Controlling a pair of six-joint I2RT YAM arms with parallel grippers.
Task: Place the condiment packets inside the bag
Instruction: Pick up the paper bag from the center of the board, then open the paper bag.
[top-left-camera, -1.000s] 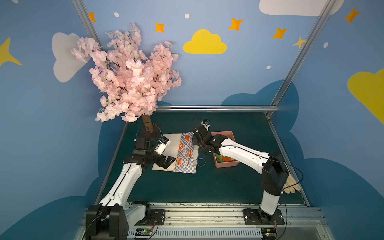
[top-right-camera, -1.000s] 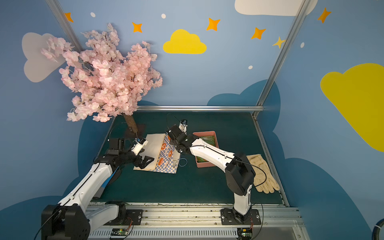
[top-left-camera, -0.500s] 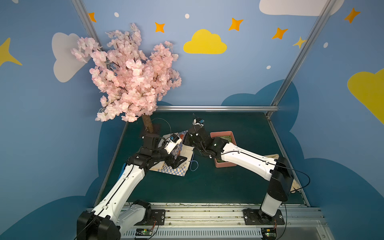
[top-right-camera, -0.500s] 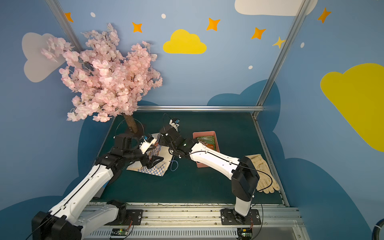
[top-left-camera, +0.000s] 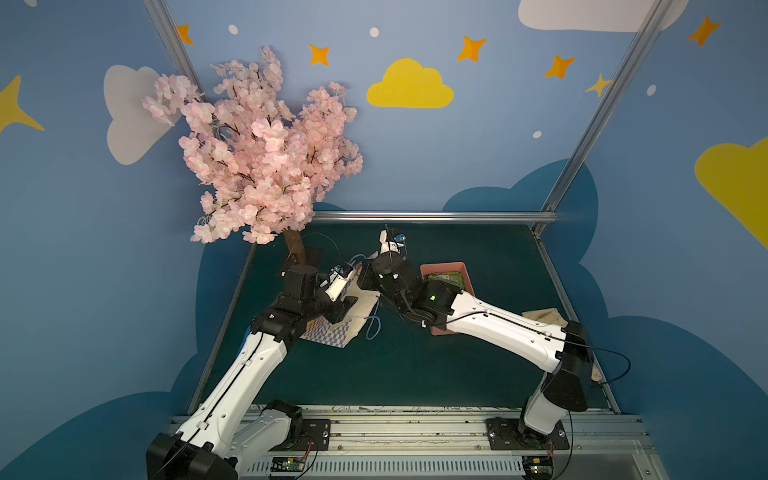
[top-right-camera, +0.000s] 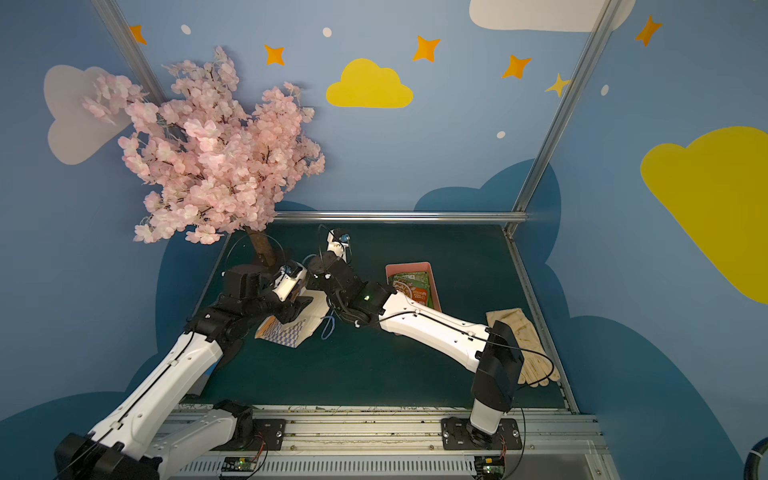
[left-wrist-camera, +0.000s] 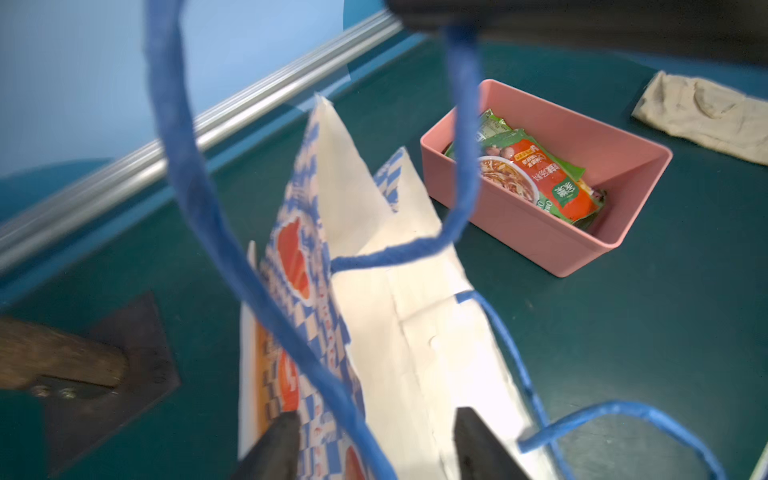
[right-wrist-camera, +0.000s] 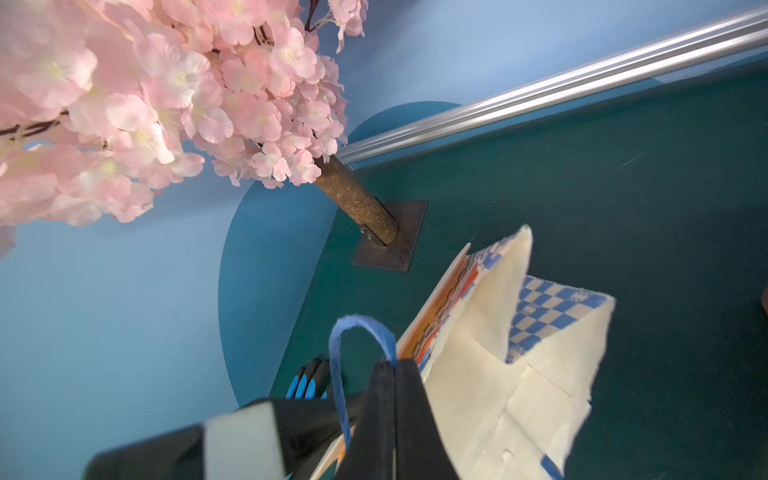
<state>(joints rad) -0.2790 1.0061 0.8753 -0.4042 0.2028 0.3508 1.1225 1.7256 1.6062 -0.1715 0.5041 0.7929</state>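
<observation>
Teal tabletop (left-wrist-camera: 665, 332), checkered bag (left-wrist-camera: 415, 332), condiment packets (left-wrist-camera: 536, 178), Chinese print illegible

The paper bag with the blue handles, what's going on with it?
The right end effector is shut on one blue cord handle of the bag, holding its mouth up. The left end effector is open, its fingers on either side of the bag's printed wall. The condiment packets lie in the pink tray; none shows inside the bag.
</observation>
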